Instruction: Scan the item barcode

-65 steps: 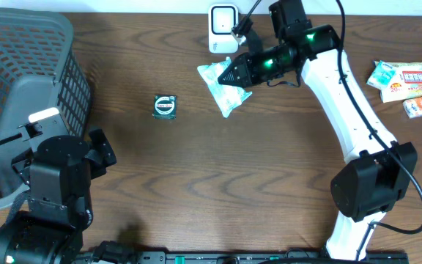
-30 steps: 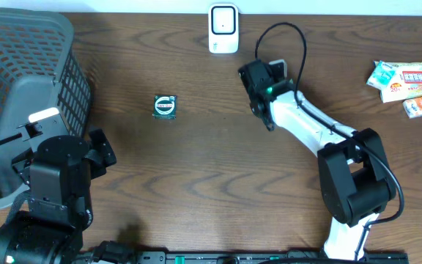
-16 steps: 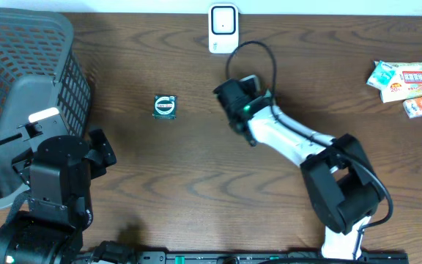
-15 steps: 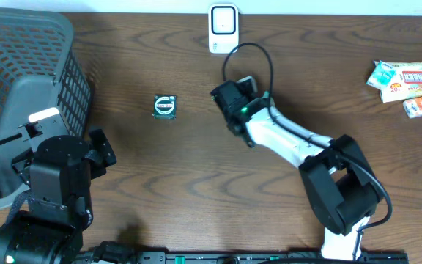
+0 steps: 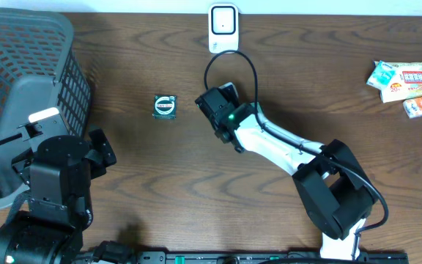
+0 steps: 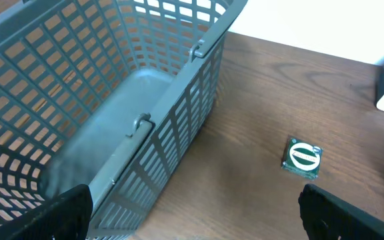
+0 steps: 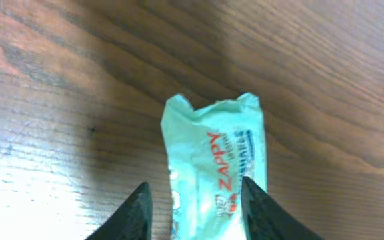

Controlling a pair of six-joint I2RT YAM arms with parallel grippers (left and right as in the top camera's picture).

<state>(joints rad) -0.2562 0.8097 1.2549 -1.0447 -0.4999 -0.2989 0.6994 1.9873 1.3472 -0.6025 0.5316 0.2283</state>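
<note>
A pale green "Zappy" wipes packet (image 7: 212, 147) lies flat on the wooden table, seen in the right wrist view. My right gripper (image 7: 193, 193) is low over it with a finger on either side; the jaws stand apart, with a gap showing at the left finger (image 7: 139, 213). In the overhead view the right gripper (image 5: 215, 110) covers the packet. The white barcode scanner (image 5: 223, 29) stands at the table's back edge, well behind the gripper. My left gripper (image 6: 192, 227) is wide open and empty near the basket.
A grey mesh basket (image 5: 20, 88) fills the left side, its wall (image 6: 172, 113) close to the left gripper. A small green round-labelled pack (image 5: 165, 106) lies just left of the right gripper. More packets (image 5: 409, 77) lie at the far right.
The right arm swung from the scanner down to mid-table. Its jaws, shut a second ago, have parted around the packet, which now rests on the table. The left arm has not moved.
</note>
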